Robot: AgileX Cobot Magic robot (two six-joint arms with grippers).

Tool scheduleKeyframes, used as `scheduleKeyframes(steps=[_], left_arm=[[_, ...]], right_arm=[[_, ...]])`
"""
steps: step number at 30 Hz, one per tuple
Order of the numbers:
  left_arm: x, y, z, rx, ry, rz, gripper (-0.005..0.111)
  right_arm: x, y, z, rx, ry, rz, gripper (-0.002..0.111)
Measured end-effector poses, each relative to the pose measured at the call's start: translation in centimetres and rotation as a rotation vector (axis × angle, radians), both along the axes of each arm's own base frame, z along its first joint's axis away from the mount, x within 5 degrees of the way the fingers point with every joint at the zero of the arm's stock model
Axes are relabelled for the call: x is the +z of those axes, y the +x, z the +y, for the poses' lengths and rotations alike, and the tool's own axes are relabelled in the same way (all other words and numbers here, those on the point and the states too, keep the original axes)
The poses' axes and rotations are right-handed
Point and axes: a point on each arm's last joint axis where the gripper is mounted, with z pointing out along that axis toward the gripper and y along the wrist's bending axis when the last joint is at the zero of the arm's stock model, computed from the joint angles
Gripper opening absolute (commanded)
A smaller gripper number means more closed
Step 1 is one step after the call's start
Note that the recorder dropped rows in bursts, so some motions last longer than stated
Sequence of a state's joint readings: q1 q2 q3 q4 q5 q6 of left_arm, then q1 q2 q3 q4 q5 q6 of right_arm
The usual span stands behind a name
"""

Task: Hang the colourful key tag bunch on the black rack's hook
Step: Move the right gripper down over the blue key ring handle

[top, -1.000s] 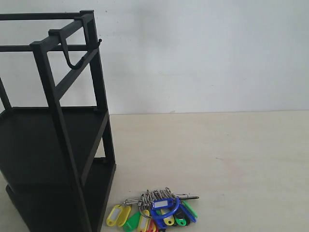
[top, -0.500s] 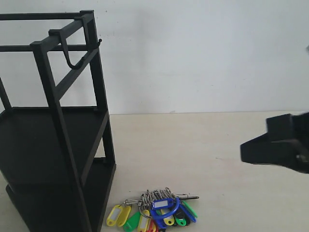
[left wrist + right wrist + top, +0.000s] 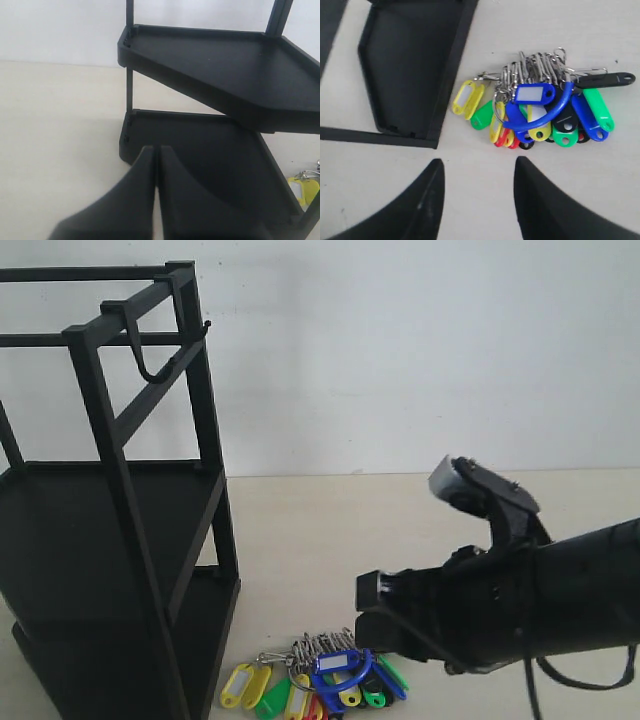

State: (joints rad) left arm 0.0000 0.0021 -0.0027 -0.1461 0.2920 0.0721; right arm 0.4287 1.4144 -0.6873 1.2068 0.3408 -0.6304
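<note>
The colourful key tag bunch [image 3: 322,676] lies flat on the table by the foot of the black rack [image 3: 110,470]. In the right wrist view the bunch [image 3: 540,105] shows its blue-sleeved ring, metal clips and yellow, green, blue and red tags. The thin hook [image 3: 150,366] hangs from the rack's top bar, with nothing on it. My right gripper [image 3: 479,161] is open and hovers a short way from the bunch, apart from it; its arm [image 3: 500,610] reaches in from the right. My left gripper [image 3: 156,149] is shut on nothing, facing the rack's shelves [image 3: 225,75].
The light wooden table [image 3: 450,520] runs to a white wall behind. The rack's bottom shelf [image 3: 410,65] lies right beside the bunch. A yellow tag [image 3: 303,188] peeks past the shelf corner in the left wrist view.
The right arm has come in from the right edge and dropped toward the key bunch. The bunch and the rack have not moved.
</note>
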Motion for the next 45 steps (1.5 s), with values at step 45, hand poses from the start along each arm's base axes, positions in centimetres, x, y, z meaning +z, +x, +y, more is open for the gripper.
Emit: scheduleKeyframes(steps=[45], left_arm=[[0.0, 0.0, 0.0, 0.000, 0.000, 0.000, 0.004]], right_arm=[[-9.4, 5.5, 5.0, -0.269, -0.079, 0.213, 0.041]])
